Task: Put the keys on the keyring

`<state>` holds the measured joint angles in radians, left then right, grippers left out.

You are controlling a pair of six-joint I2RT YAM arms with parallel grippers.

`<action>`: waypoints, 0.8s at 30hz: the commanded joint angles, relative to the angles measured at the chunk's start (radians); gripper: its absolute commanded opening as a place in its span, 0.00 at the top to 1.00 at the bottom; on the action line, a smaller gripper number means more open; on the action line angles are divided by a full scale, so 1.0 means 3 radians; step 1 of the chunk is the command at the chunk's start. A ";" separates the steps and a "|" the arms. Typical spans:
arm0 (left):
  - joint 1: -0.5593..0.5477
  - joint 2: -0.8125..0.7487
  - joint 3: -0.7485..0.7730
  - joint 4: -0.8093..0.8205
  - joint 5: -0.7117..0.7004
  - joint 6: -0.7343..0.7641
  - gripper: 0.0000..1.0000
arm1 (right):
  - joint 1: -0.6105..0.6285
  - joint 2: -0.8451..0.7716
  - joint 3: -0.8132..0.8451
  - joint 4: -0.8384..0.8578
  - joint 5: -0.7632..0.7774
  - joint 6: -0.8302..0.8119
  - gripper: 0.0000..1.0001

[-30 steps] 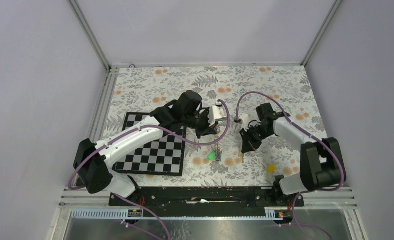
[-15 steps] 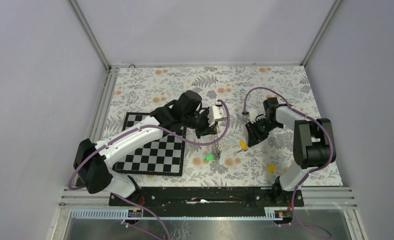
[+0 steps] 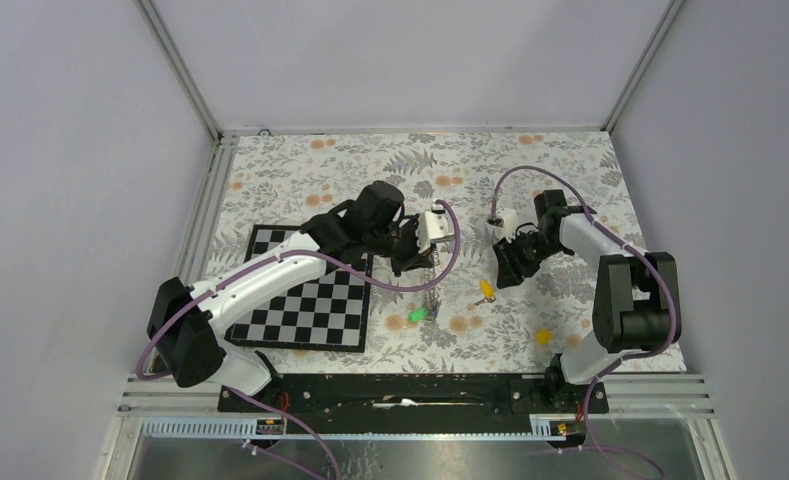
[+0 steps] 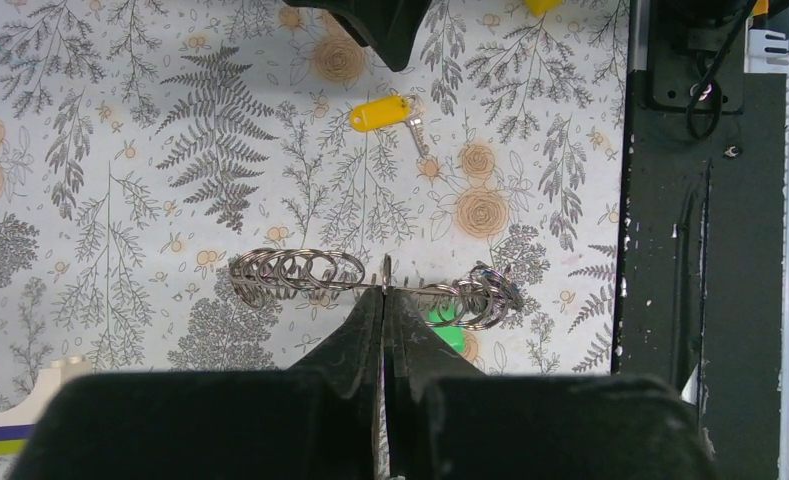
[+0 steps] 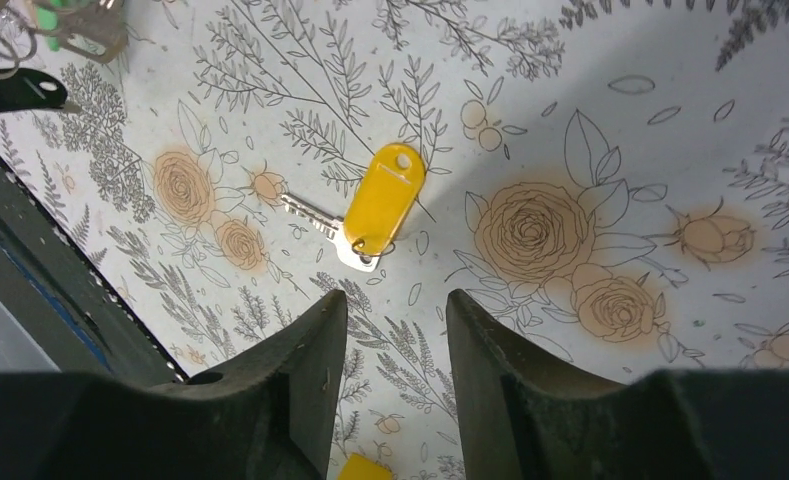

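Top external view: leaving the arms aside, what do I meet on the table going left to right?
chessboard → keyring → yellow-tagged key → small yellow object

The left tool [image 4: 383, 293] pinches the keyring [image 4: 292, 272], yellow key [image 4: 381, 112] beyond.

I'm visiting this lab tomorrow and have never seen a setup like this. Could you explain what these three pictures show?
Two robot arms are bolted at the near edge of a table covered with a flowered cloth. One picture looks down from above. The other two come from a camera on each arm's wrist. The left pincer is shut on the keyring, a coiled metal loop. The right pincer is open and holds nothing. A yellow key lies on the cloth just beyond its tips. A checkerboard lies on the left, and a small yellow piece lies near the right arm's base.
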<state>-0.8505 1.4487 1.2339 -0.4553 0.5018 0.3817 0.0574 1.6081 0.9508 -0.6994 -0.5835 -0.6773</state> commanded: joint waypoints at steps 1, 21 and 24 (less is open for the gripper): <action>-0.0003 -0.0068 0.0116 0.0127 -0.0029 0.0145 1.00 | -0.0001 -0.0222 -0.0003 -0.0110 -0.0277 -0.0546 0.50; 0.0028 -0.0176 0.0101 -0.0206 0.0285 0.0641 1.00 | 0.0785 -0.0203 -0.0128 0.0089 0.0547 -0.1355 0.40; 0.0029 -0.0176 0.0105 -0.0206 0.0284 0.0640 1.00 | 0.0864 -0.0178 -0.0165 0.0155 0.0625 -0.1342 0.40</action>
<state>-0.8486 1.4479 1.2339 -0.5526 0.5434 0.5526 0.2829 1.5402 0.9169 -0.6670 -0.4515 -1.0512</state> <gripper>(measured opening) 0.010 0.601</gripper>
